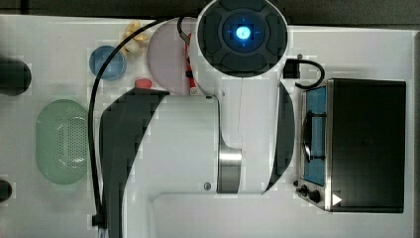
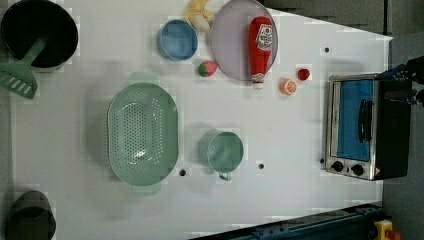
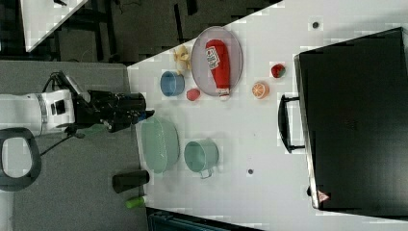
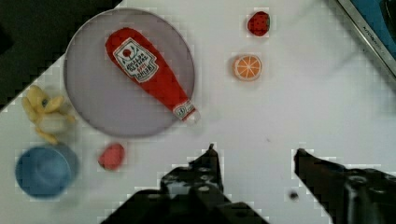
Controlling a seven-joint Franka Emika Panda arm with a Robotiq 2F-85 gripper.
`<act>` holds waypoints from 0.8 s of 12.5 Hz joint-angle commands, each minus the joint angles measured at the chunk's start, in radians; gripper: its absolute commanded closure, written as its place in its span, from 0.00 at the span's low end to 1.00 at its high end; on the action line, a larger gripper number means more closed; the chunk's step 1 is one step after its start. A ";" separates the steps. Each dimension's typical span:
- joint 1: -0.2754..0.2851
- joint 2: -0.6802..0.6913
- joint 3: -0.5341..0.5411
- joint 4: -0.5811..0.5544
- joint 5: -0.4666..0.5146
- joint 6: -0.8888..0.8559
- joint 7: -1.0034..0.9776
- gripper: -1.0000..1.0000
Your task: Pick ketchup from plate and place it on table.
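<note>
End effector (image 4: pixel 254 151) open, jaws spread, nothing between them, above bare desk (image 2: pixel 280 145) apart from the bottle; task not begun: grasp, lift and set-down all remain. Left view, left to right: green perforated oval colander (image 2: pixel 143 131), glossy blue bowl (image 2: pixel 177 40), flat round pinkish-grey plate (image 2: pixel 227 45), then ketchup (image 2: pixel 261 42), a slim red bottle lying flat on the plate, whitish cap overhanging the rim.

Lab: toy food, holed table (image 2: pixel 300 150).
</note>
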 commanded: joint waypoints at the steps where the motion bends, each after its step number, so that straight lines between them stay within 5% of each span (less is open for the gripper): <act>1: -0.093 -0.184 0.048 -0.062 0.014 -0.156 0.029 0.20; 3: -0.090 -0.162 0.051 -0.064 0.014 -0.150 0.028 0.00; 10: -0.076 0.063 0.085 -0.060 0.014 0.010 -0.101 0.00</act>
